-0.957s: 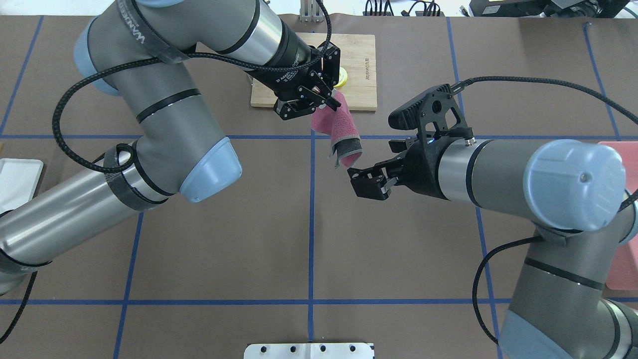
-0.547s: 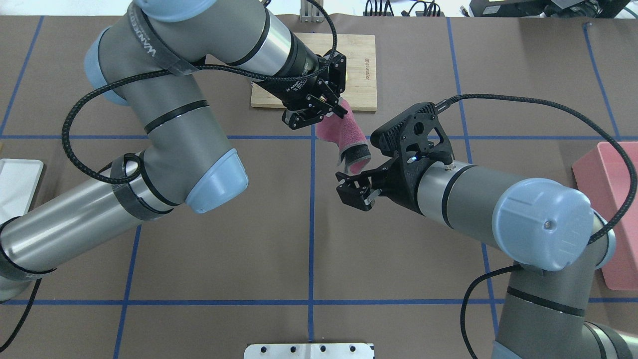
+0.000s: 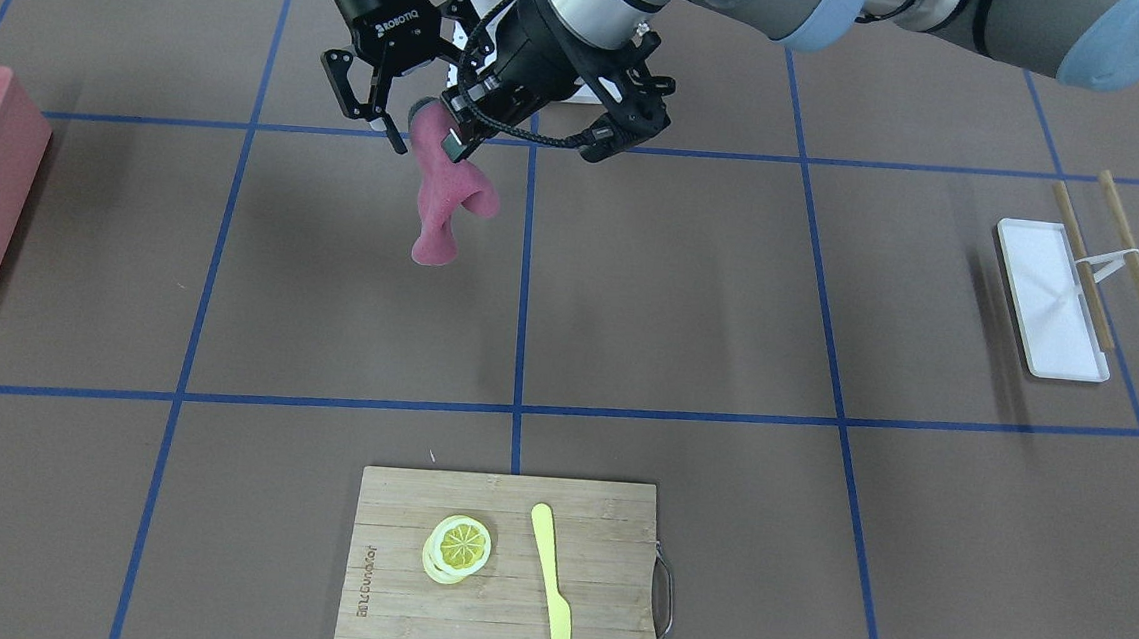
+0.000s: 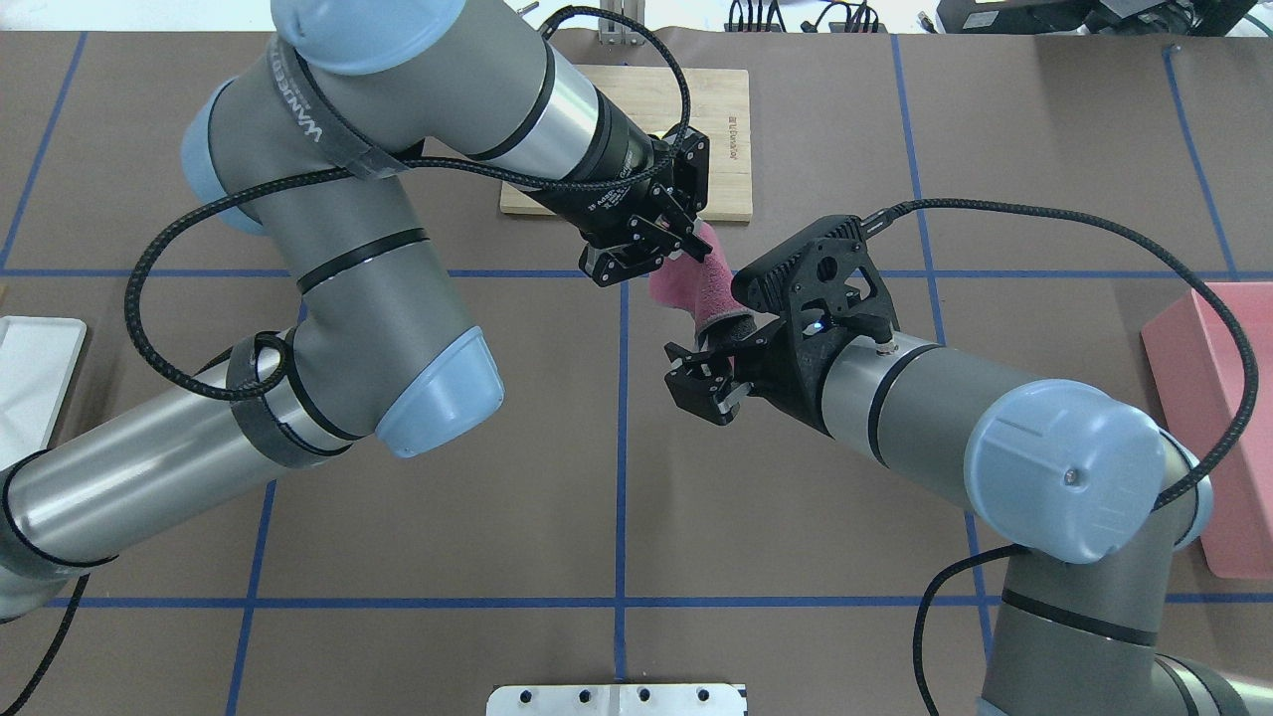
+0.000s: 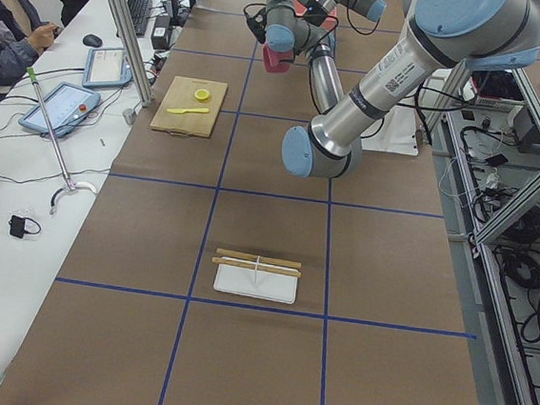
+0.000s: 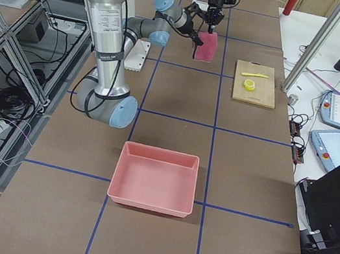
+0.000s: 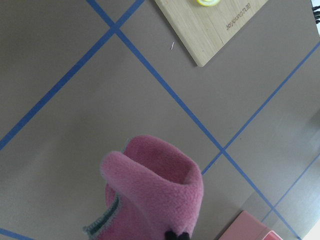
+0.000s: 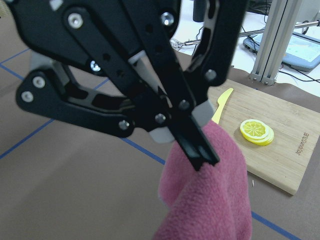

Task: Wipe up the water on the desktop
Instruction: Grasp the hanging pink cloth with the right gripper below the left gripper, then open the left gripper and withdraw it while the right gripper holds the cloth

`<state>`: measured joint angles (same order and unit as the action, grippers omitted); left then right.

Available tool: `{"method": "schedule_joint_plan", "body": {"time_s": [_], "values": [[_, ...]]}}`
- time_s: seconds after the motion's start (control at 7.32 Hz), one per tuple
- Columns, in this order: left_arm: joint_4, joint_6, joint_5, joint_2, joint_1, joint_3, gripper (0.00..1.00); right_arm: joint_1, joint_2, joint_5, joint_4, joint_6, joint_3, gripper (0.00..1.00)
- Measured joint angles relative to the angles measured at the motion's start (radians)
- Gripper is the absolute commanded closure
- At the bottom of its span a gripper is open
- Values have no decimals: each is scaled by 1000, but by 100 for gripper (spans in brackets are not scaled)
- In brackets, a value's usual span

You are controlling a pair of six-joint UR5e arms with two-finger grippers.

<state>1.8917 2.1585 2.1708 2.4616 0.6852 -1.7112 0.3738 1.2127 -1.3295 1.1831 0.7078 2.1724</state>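
Overhead view, read left to right. A white tray [image 4: 30, 368] lies at the view's edge, well away from my left gripper [image 4: 696, 247], out on its arm's side. That gripper is clenched on the top edge of a pink cloth [image 4: 686, 283], which hangs folded below its fingertips. The right wrist view shows the fingers pinched tight on the fabric. Just beyond the left gripper sits a bamboo cutting board [image 4: 721, 119] carrying lemon slices [image 3: 459, 546] and a yellow knife [image 3: 551, 584]. My right gripper [image 4: 704, 388] stands just beside the cloth's lower end, jaws spread and gripping nothing. I cannot tell whether one of its fingers touches the fabric. The desktop [image 4: 448, 517], brown and crossed by blue tape lines, lies beneath both grippers. A pink bin [image 4: 1213, 398] rests on it well to the right of the right gripper, past its arm.
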Motion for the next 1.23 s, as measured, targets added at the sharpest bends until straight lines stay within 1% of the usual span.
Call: {"method": "schedule_joint_plan", "body": {"time_s": [0.14, 0.27, 0.68, 0.82, 0.96, 1.09, 1.23], "values": [[0, 1, 0, -1, -4, -6, 100, -5, 0, 12, -1, 4, 1, 91], [0, 1, 1, -2, -5, -14, 100, -13, 1, 22, -3, 7, 2, 100], [1, -5, 1, -6, -4, -24, 100, -38, 3, 50, -5, 13, 7, 100], [2, -10, 2, -7, -4, -27, 39, -39, 4, 52, -6, 14, 9, 100], [2, -15, 2, -7, -1, -36, 13, -39, 4, 52, -6, 14, 13, 100], [2, -18, 2, -13, 13, -43, 3, -39, 7, 51, -6, 18, 20, 100], [6, -26, 4, -26, 48, -48, 2, -45, 12, 49, -3, 51, 25, 100]]}}
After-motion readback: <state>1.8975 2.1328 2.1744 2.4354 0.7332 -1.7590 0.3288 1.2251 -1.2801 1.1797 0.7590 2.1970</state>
